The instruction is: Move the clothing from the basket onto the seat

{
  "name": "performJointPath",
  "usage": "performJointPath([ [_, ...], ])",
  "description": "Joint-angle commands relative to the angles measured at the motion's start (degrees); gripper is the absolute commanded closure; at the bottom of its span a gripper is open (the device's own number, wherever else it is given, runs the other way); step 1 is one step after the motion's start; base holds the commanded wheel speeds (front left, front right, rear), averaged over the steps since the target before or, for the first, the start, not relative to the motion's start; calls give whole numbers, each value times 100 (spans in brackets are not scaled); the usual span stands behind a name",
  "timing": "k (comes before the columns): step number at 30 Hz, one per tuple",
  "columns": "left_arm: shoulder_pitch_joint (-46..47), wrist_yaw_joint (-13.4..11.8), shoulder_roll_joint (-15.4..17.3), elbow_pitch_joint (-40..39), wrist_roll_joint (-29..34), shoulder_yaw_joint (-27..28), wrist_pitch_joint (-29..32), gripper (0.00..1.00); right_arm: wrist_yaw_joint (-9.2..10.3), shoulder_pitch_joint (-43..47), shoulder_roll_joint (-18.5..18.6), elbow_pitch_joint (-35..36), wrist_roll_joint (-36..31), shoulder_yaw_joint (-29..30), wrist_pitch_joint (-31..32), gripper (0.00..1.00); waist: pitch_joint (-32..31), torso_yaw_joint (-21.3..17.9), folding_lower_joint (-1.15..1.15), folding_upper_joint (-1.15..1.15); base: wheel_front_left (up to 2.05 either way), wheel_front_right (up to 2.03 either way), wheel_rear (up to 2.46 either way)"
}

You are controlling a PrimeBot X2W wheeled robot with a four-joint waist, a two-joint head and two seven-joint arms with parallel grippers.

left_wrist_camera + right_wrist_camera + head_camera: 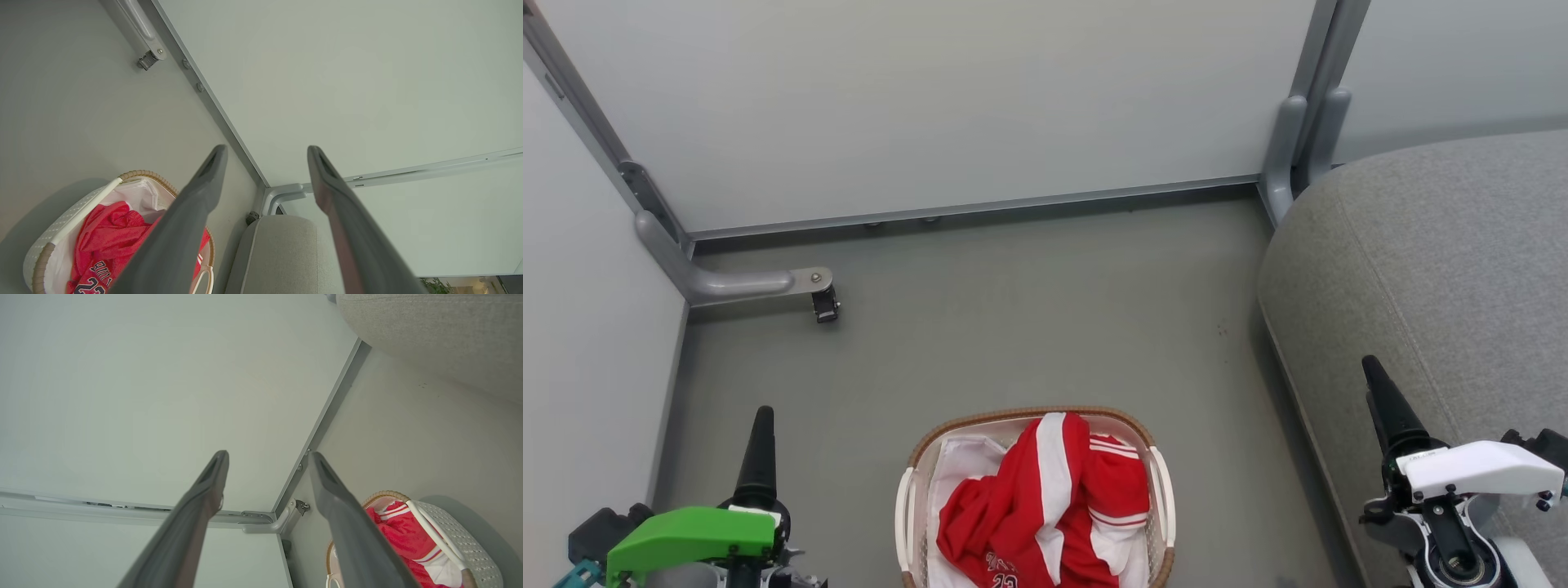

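Here's the setup: the basket (947, 429) sits on the floor (1029, 310) right in front of the robot, square between its two arms, where either one can dip in. The clothing (1045, 498) is all inside it, a loose red heap with a broad white stripe running over the top, lying on the white liner (964, 461). The heap humps up around rim height, which should make it an easy pinch from above.

Off to the right is the seat (1437, 245), grey and bare, close beside the basket but not touching it. It's a short swing across for the right arm.

Both arms wait. The left pincer (266, 153) has its fingers wide apart with nothing between them, pointing at the wall panels (931, 98) rather than down at the basket. The right pincer (267, 457) is likewise spread and empty, with the basket low to its side. Nothing is grasped yet; I'd call this the very start.

As for lettering, a white "23" shows on the red fabric at the near edge of the heap. The word above it might read "BULLS", though it's skewed and small, so I won't swear to it. A tiny label on the right wrist housing is unreadable.
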State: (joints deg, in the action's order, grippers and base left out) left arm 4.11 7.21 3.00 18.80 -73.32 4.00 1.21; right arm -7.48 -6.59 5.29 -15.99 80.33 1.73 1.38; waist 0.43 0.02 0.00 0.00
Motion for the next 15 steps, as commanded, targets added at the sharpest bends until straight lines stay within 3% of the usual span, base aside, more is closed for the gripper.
performJointPath([
  [1, 161, 15, 95, -49, 318, -42, -67, 0, -1, -168, 97, 109, -249, -52, -81, 0, 0, 1, 0, 0, 0, 0, 0],
  [15, 137, -79, 195, 143, 1921, -235, -382, 0, -1, -287, 262, -53, -1635, -469, -397, 0, 8, 15, 0, 0, 0, 0, 0],
])
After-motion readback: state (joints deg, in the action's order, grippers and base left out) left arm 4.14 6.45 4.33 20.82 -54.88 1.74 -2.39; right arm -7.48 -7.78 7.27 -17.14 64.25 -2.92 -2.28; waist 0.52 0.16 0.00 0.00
